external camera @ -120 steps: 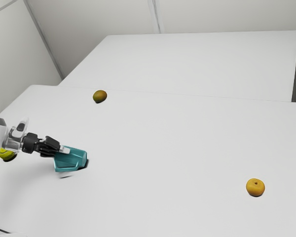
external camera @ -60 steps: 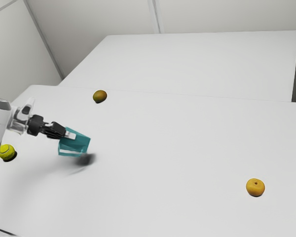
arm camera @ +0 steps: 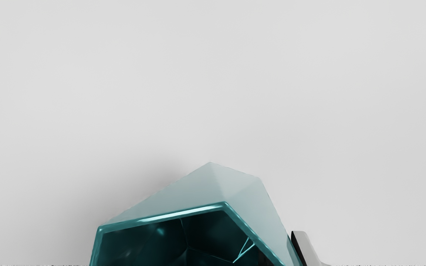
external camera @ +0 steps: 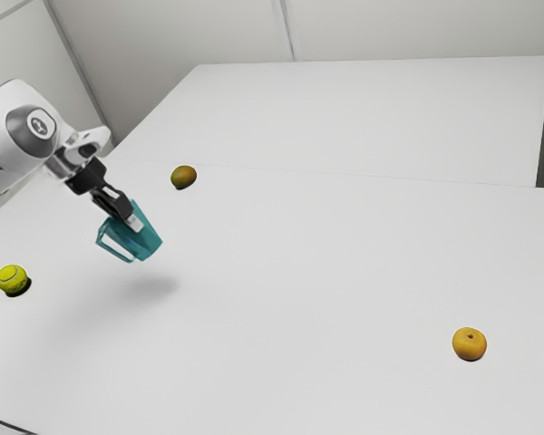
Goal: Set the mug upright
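Your gripper (external camera: 133, 223) pinches the tilted mug (external camera: 147, 243) over the table (external camera: 299, 299) beneath; with righting apparently in hand, you next need its base level before lowering.

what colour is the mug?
Teal: the mug shows it best in the exterior view; its rim is teal in the wrist view too.

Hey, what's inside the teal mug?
Inside the mug, I see dark, faceted inner walls with thin bright lines. The wrist view's edge cuts off the rest, so I can't tell.
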Motion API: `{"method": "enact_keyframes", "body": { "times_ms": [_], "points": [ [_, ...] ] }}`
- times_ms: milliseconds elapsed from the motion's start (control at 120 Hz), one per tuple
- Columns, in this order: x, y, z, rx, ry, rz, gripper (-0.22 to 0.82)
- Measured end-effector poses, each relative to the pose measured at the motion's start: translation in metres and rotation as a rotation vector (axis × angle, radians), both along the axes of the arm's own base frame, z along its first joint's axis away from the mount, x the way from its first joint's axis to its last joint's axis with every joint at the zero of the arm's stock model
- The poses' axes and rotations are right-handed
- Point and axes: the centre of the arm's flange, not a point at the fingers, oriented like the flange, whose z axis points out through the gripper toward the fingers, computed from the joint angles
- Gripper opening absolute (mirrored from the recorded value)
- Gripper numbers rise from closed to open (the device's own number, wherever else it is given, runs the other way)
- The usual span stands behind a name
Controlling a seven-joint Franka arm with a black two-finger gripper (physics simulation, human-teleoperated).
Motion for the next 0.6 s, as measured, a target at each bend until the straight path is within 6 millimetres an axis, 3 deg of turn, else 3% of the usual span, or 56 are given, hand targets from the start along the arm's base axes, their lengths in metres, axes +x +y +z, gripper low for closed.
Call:
{"method": "enact_keyframes", "body": {
  "times_ms": [358, 600],
  "points": [
    [0.006, -0.061, 0.017, 0.222, 0.067, 0.004, -0.17],
    [0.003, -0.09, 0.009, 0.305, 0.067, 0.054, -0.17]
  ]
}}
